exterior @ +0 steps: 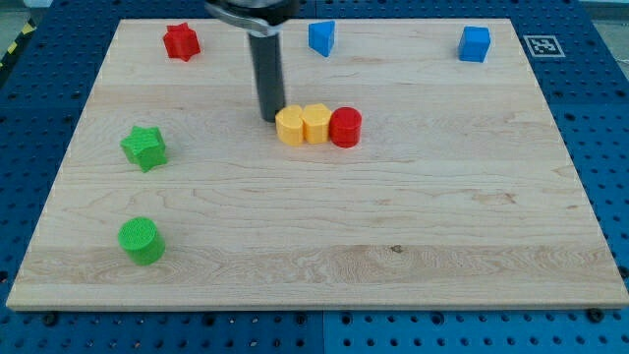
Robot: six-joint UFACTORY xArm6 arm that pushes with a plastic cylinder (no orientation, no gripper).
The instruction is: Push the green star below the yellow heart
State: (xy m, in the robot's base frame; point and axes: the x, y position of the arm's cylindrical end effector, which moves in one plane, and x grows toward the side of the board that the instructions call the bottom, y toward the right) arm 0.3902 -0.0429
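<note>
The green star (144, 147) lies near the board's left side, well left of a row of three touching blocks at the middle. That row holds a yellow heart-like block (291, 127), a yellow hexagon-like block (315, 124) and a red cylinder (345, 128); the leftmost yellow one is the heart. My tip (269, 118) rests on the board just left of the leftmost yellow block, almost touching it, and far to the right of the green star.
A green cylinder (142, 241) sits at the lower left. A red star (181, 41) is at the top left, a blue block (321, 37) at the top middle, a blue cube (475, 44) at the top right. The wooden board (393, 246) ends at blue pegboard.
</note>
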